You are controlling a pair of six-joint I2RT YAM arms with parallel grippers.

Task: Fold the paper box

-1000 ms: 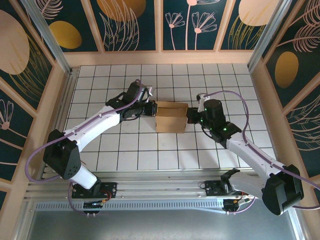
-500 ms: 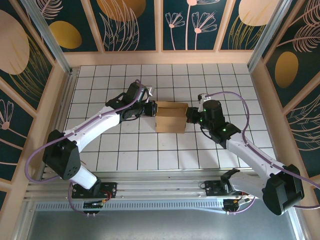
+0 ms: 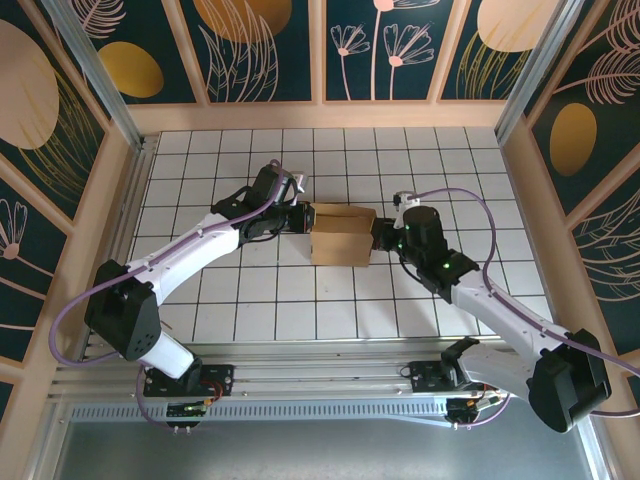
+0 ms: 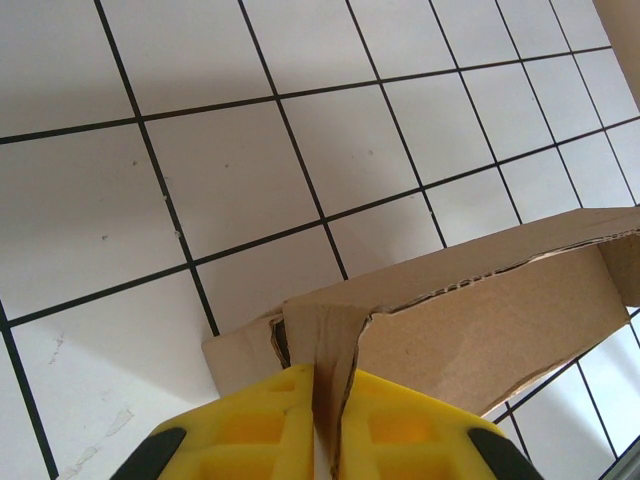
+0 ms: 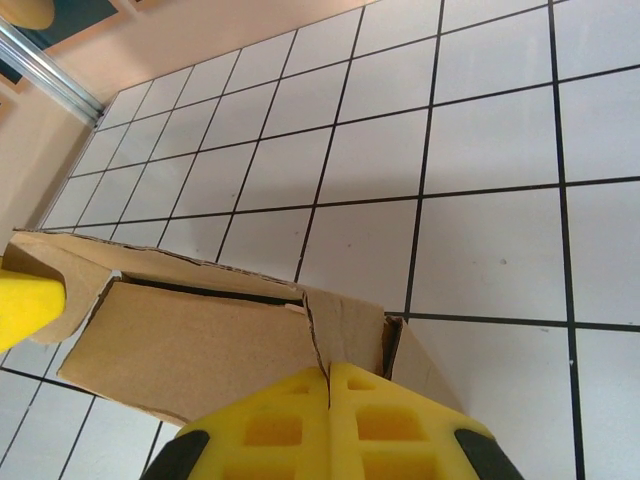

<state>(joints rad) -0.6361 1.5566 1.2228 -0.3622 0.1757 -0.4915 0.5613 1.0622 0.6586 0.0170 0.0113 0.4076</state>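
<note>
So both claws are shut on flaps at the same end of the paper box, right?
Not the same end. In the top external view the left claw is shut on a flap at one end of the paper box and the right claw on a flap at the opposite end.

I stand before a white tabletop (image 3: 400,300) of square tiles ruled with thin black lines, some faintly scuffed and speckled. Pale peach wooden framing (image 3: 320,115) borders it at the back and both sides. Above the framing rise dark teal wall panels (image 3: 270,50) painted with golden-orange ovals and thin cream outlines of leaves and flowers. Slim silver aluminium posts (image 3: 100,70) slant up at the two rear corners. Along the near edge runs a ribbed aluminium rail (image 3: 320,375), and below it a dull grey metal sheet (image 3: 330,450). The light is even, the shadows soft.
</note>
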